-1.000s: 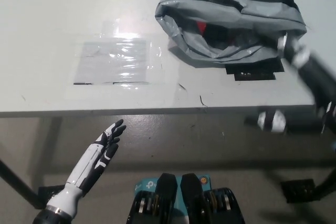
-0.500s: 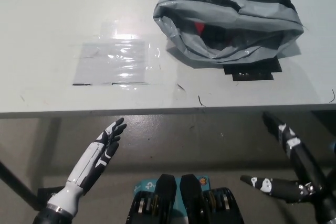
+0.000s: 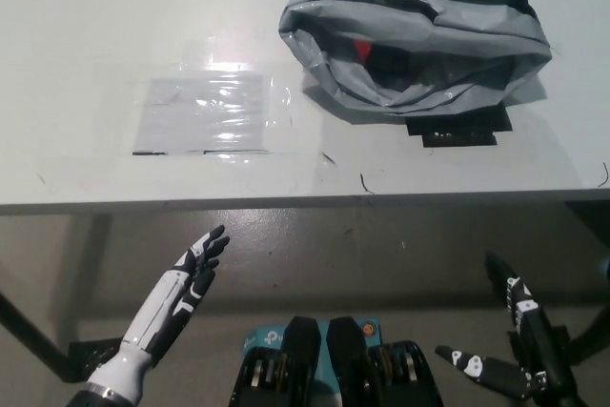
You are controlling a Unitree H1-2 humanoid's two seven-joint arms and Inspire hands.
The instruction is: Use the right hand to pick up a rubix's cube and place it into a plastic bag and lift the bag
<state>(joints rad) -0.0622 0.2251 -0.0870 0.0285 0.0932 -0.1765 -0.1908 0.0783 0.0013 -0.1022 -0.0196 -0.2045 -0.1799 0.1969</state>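
Crumpled grey-and-black plastic bag sits on the white table, at 12 o'clock from my black right hand, well apart. Red patch inside the bag mouth, can't tell if cube. Right hand low, fingers spread, empty. White left hand at 7 o'clock, open, empty.

A crumpled grey and black plastic bag sits at one o'clock on the white tabletop, something red showing in its mouth. The white left hand hangs open at seven o'clock below the tabletop edge; the black right hand, fingers spread, at five o'clock.
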